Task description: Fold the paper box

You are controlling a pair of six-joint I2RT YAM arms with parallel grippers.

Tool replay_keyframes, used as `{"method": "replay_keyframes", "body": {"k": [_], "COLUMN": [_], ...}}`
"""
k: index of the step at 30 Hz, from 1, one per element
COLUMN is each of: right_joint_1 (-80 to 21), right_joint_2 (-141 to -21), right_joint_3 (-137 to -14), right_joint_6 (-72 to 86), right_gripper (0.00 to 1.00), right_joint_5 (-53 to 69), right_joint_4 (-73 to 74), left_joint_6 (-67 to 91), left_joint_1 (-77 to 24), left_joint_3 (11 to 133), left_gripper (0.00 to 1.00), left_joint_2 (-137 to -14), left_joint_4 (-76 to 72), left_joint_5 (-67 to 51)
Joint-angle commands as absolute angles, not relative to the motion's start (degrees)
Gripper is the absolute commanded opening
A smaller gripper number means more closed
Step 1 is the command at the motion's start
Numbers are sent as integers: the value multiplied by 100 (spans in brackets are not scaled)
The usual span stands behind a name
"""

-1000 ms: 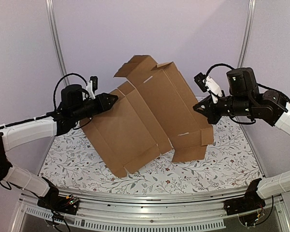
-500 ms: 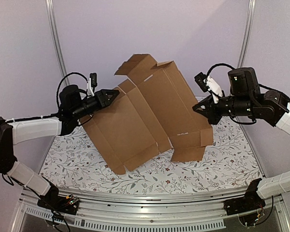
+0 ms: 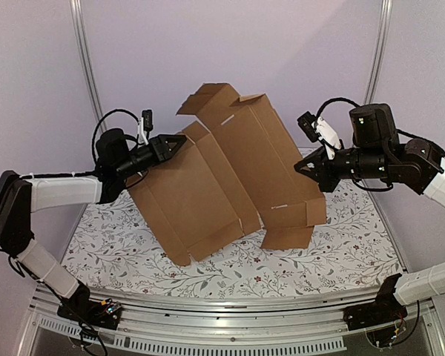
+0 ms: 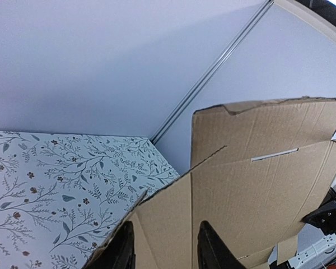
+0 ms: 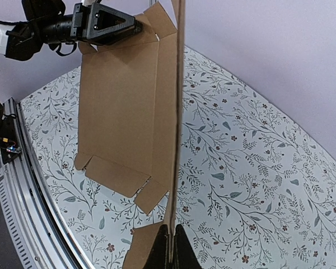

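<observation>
The paper box [image 3: 230, 178] is a brown cardboard die-cut sheet standing tilted on the floral table, its flaps spread. My right gripper [image 3: 304, 167] is shut on its right edge; in the right wrist view the sheet [image 5: 123, 112] runs edge-on up from the pinched fingertips [image 5: 172, 227]. My left gripper [image 3: 179, 141] sits at the sheet's upper left edge. In the left wrist view its jaws [image 4: 165, 227] stand apart, with the cardboard panel [image 4: 257, 185] just beyond them and nothing pinched. The left gripper [image 5: 129, 23] also shows at the top of the right wrist view.
The table's floral cloth [image 3: 341, 252] lies under the sheet. A metal rail [image 3: 222, 311] runs along the near edge. Pale walls with upright posts [image 3: 85, 67] close in the back and sides.
My left arm has reached further right and slightly up along the sheet's upper left edge. The sheet and my right gripper have barely moved.
</observation>
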State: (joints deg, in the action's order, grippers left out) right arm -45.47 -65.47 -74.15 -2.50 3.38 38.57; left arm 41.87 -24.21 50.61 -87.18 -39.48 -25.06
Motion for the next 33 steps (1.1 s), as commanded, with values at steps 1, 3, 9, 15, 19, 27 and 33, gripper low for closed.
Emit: {"method": "replay_keyframes", "body": {"k": [1,3,9,15,19,27,33], "right_joint_1": [-4604,-4606,-4613,-4618,-4631,-4648,-4692], "right_joint_2": [-6527,-6546,-6565,-6625,-6643,-6645,-6662], "right_joint_3": [-7409,-7410,-7401,-7416,-7430,-7453,-7468], "right_joint_6": [-254,-255,-281,-299,-323,-344,-334], "right_gripper": [0,0,0,0,0,0,0], "right_joint_5": [435,462,473,521,543,527,536], "right_joint_4": [3794,3792,3804,3806,3829,3885,3896], "left_joint_6": [4277,4317,4351,4317,4292,4167,4000], "left_joint_1": [-2313,-2299,-2269,-2222,-2202,-2175,-2175], "left_joint_3": [5269,5342,5471,5688,5868,6087,6205], "left_gripper": [37,37,37,37,37,37,36], "left_joint_2": [-8964,-9072,-9264,-9464,-9609,-9777,-9818], "left_joint_4": [-4301,-4373,-4493,-4482,-4414,-4351,-4275], "left_joint_5": [-2654,-2707,-2759,-2792,-2830,-2958,-3136]}}
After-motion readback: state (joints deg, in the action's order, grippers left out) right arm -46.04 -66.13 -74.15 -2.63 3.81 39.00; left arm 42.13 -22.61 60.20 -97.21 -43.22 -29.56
